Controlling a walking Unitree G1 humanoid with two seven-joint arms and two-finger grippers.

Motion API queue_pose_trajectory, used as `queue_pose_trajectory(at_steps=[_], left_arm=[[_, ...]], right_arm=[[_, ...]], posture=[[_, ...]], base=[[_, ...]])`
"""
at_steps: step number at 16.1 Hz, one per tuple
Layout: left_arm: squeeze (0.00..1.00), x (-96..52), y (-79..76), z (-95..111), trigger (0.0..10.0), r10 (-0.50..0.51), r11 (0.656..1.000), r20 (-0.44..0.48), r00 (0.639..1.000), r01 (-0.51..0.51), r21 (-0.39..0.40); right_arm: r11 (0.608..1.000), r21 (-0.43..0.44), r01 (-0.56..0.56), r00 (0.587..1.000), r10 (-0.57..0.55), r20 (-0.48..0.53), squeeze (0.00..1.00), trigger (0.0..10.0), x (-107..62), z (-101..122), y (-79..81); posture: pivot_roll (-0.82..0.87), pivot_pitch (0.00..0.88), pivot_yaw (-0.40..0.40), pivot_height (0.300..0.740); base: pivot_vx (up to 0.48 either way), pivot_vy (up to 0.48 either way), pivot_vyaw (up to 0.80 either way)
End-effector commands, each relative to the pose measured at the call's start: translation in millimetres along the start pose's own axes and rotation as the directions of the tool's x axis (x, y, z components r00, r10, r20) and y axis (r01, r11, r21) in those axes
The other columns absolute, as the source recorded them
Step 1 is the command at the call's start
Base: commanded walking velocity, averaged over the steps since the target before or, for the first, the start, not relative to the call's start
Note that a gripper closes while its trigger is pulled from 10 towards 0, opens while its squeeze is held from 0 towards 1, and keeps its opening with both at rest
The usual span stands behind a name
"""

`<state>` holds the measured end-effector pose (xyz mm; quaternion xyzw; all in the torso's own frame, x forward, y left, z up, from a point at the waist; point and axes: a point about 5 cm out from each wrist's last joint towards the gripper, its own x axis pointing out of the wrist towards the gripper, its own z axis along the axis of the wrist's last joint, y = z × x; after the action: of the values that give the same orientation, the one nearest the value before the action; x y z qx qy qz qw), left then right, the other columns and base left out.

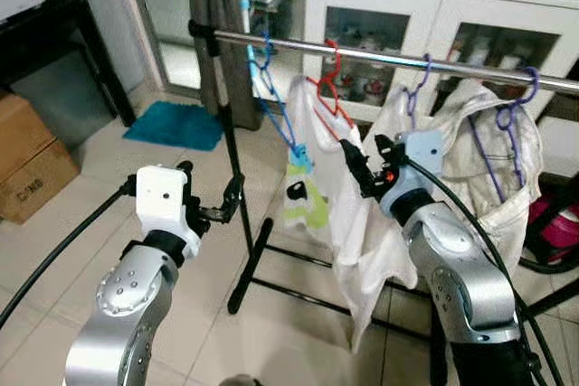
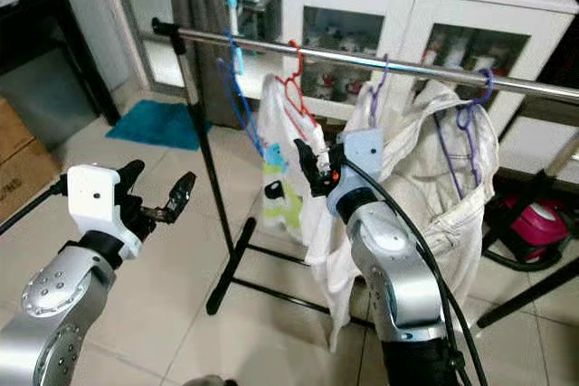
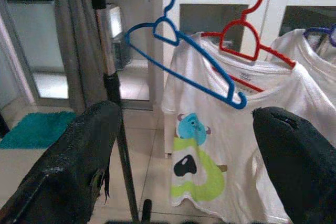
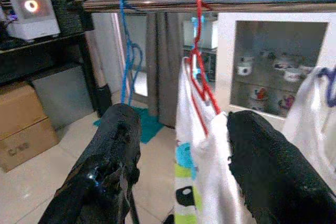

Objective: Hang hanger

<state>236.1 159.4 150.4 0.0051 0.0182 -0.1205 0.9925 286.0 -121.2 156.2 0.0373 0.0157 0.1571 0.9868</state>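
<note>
Right wrist view shows our right tool [image 4: 181,174] spread wide around the red hanger [image 4: 202,85], which hooks the rail [image 4: 236,1] carrying a soft white shirt [image 4: 202,182]. Light, stiff plastic: we'd grip its neck. Left tool [image 1: 226,205] gapes empty below the rail.

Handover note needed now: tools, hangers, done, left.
Left tool: open, empty, held low beside the rack's black upright post.
Right tool: open, up at the white cartoon-print T-shirt on the red plastic hanger.
Red hanger is hooked on the silver metal rail; bare blue plastic hanger and two purple hangers hang there too.
Done: hanging looks complete.
Left: probably back the right tool away.
</note>
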Motion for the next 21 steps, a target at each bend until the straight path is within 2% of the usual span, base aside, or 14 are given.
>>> queue_pose_trajectory(at_steps=[1,6,7,8,10,12,17,21], left_arm=[[1.00,0.5,1.1,4.6,10.0,-0.012,1.000,0.015,1.000,0.012,0.015],[1.00,-0.7,-0.8,1.4,10.0,-0.025,1.000,0.002,1.000,0.025,0.017],[1.00,-1.0,-1.6,0.0,10.0,-0.029,0.999,-0.004,1.000,0.029,0.019],[1.00,-1.6,-2.6,-0.6,10.0,-0.033,0.999,-0.009,0.999,0.033,0.021],[1.00,-2.8,-3.2,-0.3,10.0,-0.035,0.999,-0.010,0.999,0.035,0.023],[1.00,-4.1,-3.7,-1.3,10.0,-0.043,0.999,-0.018,0.999,0.043,0.028],[1.00,-4.8,-1.6,-3.8,10.0,-0.059,0.997,-0.030,0.998,0.060,0.040],[1.00,-3.6,-4.6,-2.8,10.0,-0.076,0.996,-0.030,0.997,0.077,0.043]], right_arm=[[1.000,0.002,0.003,1.000,-0.003,0.014,0.00,10.0,-0.6,1.9,-0.4],[1.000,0.010,0.011,1.000,-0.011,0.003,0.00,10.0,-0.9,-0.6,-1.8],[1.000,0.002,0.013,1.000,-0.013,-0.005,0.00,10.0,-0.9,-1.1,-3.0],[0.999,-0.043,0.011,1.000,-0.012,-0.011,0.00,10.0,-0.7,-1.1,-3.7],[0.998,-0.044,0.041,0.999,-0.042,-0.009,0.00,10.0,0.9,0.7,-6.3],[1.000,-0.003,0.024,1.000,-0.024,0.012,0.00,10.0,2.5,4.0,-4.8],[1.000,-0.009,0.010,1.000,-0.009,0.015,0.00,10.0,1.0,4.6,0.9],[1.000,-0.012,0.014,1.000,-0.014,0.010,0.00,10.0,3.0,8.9,-2.9]], posture=[[-0.03,0.000,0.027,0.740],[-0.03,0.000,0.022,0.740],[-0.03,0.000,0.018,0.740],[-0.03,0.000,0.014,0.740],[-0.02,0.000,0.011,0.740],[-0.02,0.000,0.010,0.740],[-0.04,0.000,0.016,0.740],[-0.02,0.000,0.009,0.740]], base=[[0.330,0.000,0.00],[0.352,0.000,0.00],[0.360,0.000,0.00],[0.360,0.000,0.00],[0.360,0.000,0.40],[0.356,0.000,0.00],[0.360,0.000,0.00],[0.360,0.000,0.00]])
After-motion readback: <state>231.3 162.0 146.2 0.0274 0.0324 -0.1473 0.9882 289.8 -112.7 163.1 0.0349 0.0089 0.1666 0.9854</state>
